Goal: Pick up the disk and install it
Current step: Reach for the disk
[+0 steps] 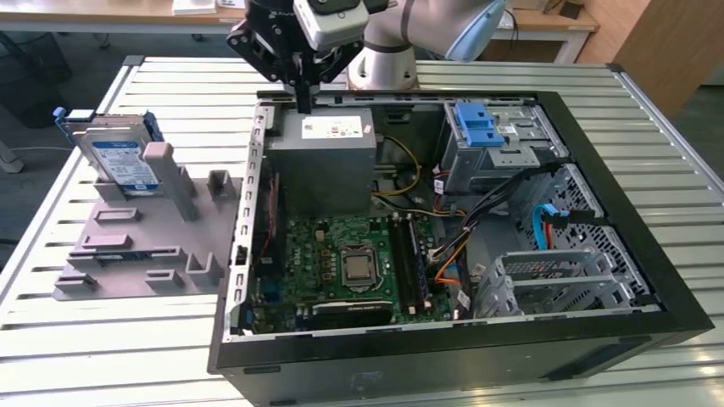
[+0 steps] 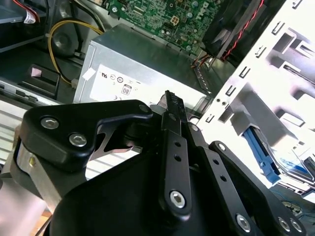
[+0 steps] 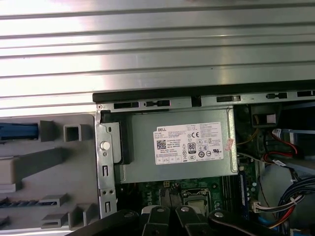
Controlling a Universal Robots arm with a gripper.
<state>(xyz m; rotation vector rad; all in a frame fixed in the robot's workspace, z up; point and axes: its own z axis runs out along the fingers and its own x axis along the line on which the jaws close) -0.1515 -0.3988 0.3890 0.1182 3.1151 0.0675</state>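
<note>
Gripper [image 1: 303, 106]: fingers pressed together, empty, hung over the power supply [image 1: 322, 148].
Disk [image 1: 122, 159]: stood upright in the grey fixture [image 1: 125, 254], exterior view's left of the computer case [image 1: 453, 360].
First wrist view: white sticker [image 3: 188, 142] faced the camera.

Metal and plastic finishes
The counter [image 1: 650, 127] is made of glossy ribbed metal; the disk [image 1: 122, 161] is cased in silver metal, with blue plastic rails.

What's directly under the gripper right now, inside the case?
The gripper hangs over the grey power supply box with its white sticker. Whatever lies beneath that box is covered. The disk stands apart in the grey holder outside the case.
</note>
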